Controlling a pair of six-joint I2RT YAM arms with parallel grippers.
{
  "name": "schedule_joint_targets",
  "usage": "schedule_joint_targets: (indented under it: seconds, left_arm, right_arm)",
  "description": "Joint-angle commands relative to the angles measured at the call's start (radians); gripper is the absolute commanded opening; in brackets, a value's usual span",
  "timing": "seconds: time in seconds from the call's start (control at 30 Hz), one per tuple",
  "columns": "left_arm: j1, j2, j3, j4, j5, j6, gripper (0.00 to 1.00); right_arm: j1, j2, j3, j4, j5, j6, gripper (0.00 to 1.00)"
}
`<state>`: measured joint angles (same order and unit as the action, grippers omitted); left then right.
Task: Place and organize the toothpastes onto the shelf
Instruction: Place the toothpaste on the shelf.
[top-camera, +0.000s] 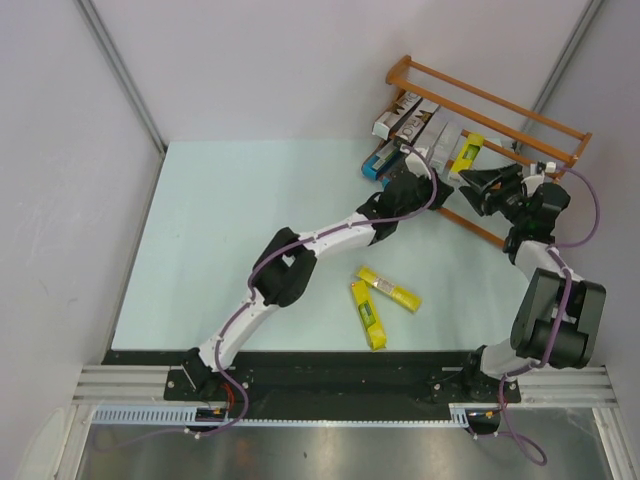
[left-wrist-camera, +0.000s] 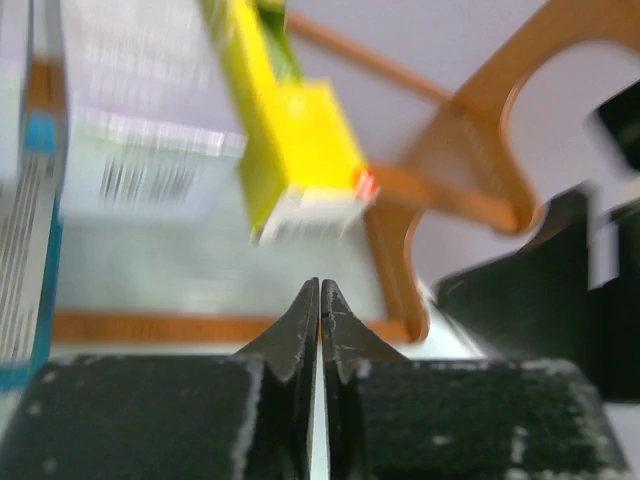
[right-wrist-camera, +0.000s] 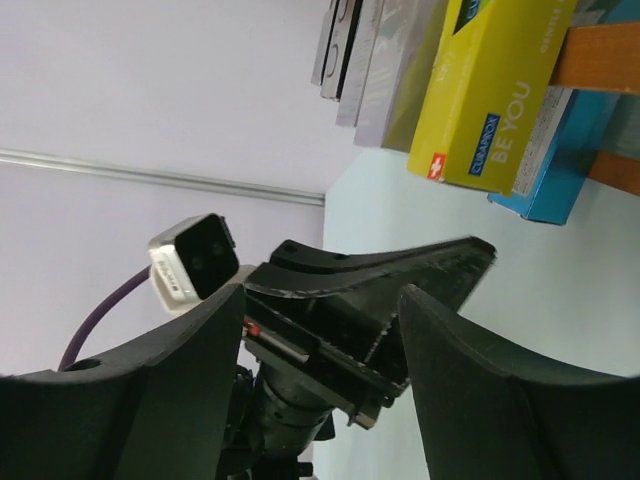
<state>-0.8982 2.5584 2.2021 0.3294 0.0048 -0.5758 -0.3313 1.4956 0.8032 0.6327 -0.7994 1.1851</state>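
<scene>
The shelf (top-camera: 520, 110) stands at the back right, with silver-grey toothpastes (top-camera: 405, 118), a blue one (top-camera: 378, 161) and a yellow one (top-camera: 466, 153) lying across its rails. Two more yellow toothpastes (top-camera: 389, 289) (top-camera: 368, 314) lie on the table in front. My left gripper (top-camera: 445, 188) is shut and empty. In the left wrist view it (left-wrist-camera: 320, 290) points at the end of the yellow carton (left-wrist-camera: 300, 140), just short of it. My right gripper (top-camera: 478, 190) is open and empty, facing the left one beside the shelf. In the right wrist view my right gripper (right-wrist-camera: 320, 295) sits below the yellow carton (right-wrist-camera: 490, 90).
The shelf's curved side frame (left-wrist-camera: 470, 150) is close on the right of my left gripper. Grey walls enclose the pale green table (top-camera: 250, 230) at the back and sides. A black rail (top-camera: 330, 365) runs along the near edge.
</scene>
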Motion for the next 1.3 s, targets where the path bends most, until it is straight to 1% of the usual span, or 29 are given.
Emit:
schedule_joint_targets:
  seconds: [0.0,0.1,0.2,0.37,0.47,0.5,0.53,0.57,0.6,0.63,0.67,0.7,0.73,0.77,0.8,0.83,0.93,1.0,1.13,1.27]
  left_arm:
    - [-0.005,-0.202,-0.152,0.129,0.058,0.031,0.09]
    - [-0.013,-0.288,-0.276,0.154,0.066,0.060,0.13]
    - [-0.022,-0.369,-0.375,0.192,0.060,0.083,0.22]
    - [-0.033,-0.486,-0.491,0.194,0.060,0.122,0.37]
    - [-0.039,-0.585,-0.637,0.207,0.043,0.143,0.47]
    - [-0.041,-0.645,-0.669,0.207,0.034,0.151,0.54]
    - [-0.042,-0.673,-0.700,0.204,0.014,0.159,0.58]
    - [-0.044,-0.707,-0.763,0.194,0.005,0.168,0.62]
    - [-0.044,-0.762,-0.795,0.189,-0.003,0.172,0.72]
    - [-0.044,-0.799,-0.826,0.178,-0.035,0.175,0.76]
    - [-0.044,-0.826,-0.885,0.171,-0.040,0.182,0.80]
    - [-0.044,-0.881,-0.912,0.162,-0.049,0.189,0.86]
    - [-0.044,-0.906,-0.936,0.146,-0.060,0.204,0.89]
    - [-0.044,-0.926,-0.979,0.136,-0.065,0.215,0.95]
    - [-0.044,-0.951,-0.996,0.117,-0.072,0.224,0.97]
    - [-0.044,-0.990,-1.012,0.082,-0.078,0.243,0.99]
    - [-0.044,-1.072,-1.068,0.021,-0.097,0.278,1.00]
    - [-0.044,-1.109,-1.125,0.008,-0.117,0.287,1.00]
    - [-0.044,-1.210,-1.226,-0.061,-0.149,0.283,1.00]
    - [-0.044,-1.282,-1.312,-0.144,-0.158,0.249,0.99]
  right_arm:
    - [-0.006,-0.121,0.039,-0.195,0.015,-0.145,0.69]
    - [-0.008,-0.190,0.037,-0.303,0.028,-0.212,0.70]
    - [-0.006,-0.264,0.039,-0.402,0.051,-0.272,0.72]
    - [-0.008,-0.379,0.036,-0.533,0.068,-0.335,0.74]
    - [-0.006,-0.441,0.031,-0.599,0.091,-0.370,0.75]
    - [-0.006,-0.455,0.031,-0.629,0.092,-0.380,0.75]
    - [-0.006,-0.471,0.031,-0.660,0.095,-0.390,0.76]
    - [-0.006,-0.497,0.031,-0.679,0.100,-0.415,0.76]
    - [-0.008,-0.514,0.030,-0.717,0.106,-0.426,0.76]
    - [-0.006,-0.526,0.028,-0.738,0.112,-0.439,0.77]
    - [-0.008,-0.555,0.024,-0.755,0.120,-0.450,0.77]
    - [-0.006,-0.567,0.021,-0.781,0.124,-0.470,0.78]
    - [-0.008,-0.578,0.010,-0.792,0.132,-0.478,0.79]
    - [-0.006,-0.601,0.007,-0.800,0.138,-0.484,0.79]
    - [-0.006,-0.610,0.004,-0.823,0.141,-0.499,0.79]
    - [-0.006,-0.620,-0.002,-0.829,0.143,-0.502,0.79]
    - [-0.006,-0.653,-0.019,-0.843,0.146,-0.513,0.80]
    - [-0.005,-0.672,-0.030,-0.854,0.154,-0.521,0.81]
    - [-0.005,-0.696,-0.053,-0.869,0.152,-0.539,0.81]
    - [0.002,-0.742,-0.090,-0.930,0.176,-0.581,0.81]
